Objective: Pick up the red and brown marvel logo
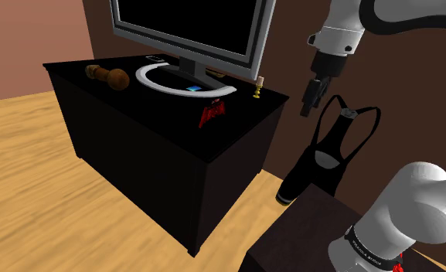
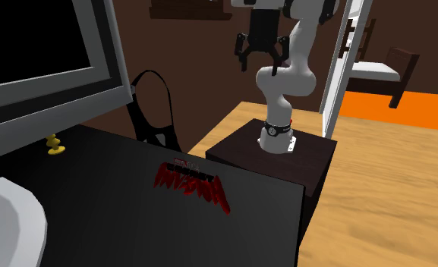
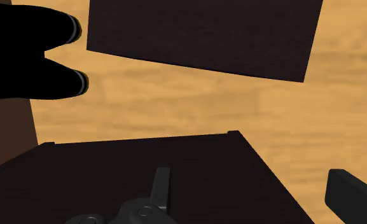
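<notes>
The red and brown Marvel logo (image 1: 212,114) (image 2: 192,184) lies flat on the black cabinet (image 1: 136,139), near its front corner at the shoulder view's right. My gripper (image 1: 311,105) (image 2: 260,64) (image 3: 249,181) hangs in the air off the cabinet's right end, well above and clear of the logo. Its fingers (image 3: 161,188) stand apart, open, with nothing between them. The wrist view looks down on wooden floor (image 3: 175,95) and dark box tops.
A large monitor (image 1: 190,31) on a white curved foot (image 1: 163,81) fills the cabinet's back. A brown wooden piece (image 1: 109,75) and a small yellow figure (image 1: 257,83) (image 2: 54,146) also stand there. Black bib shorts (image 1: 329,147) (image 2: 152,106) hang against the wall below the gripper.
</notes>
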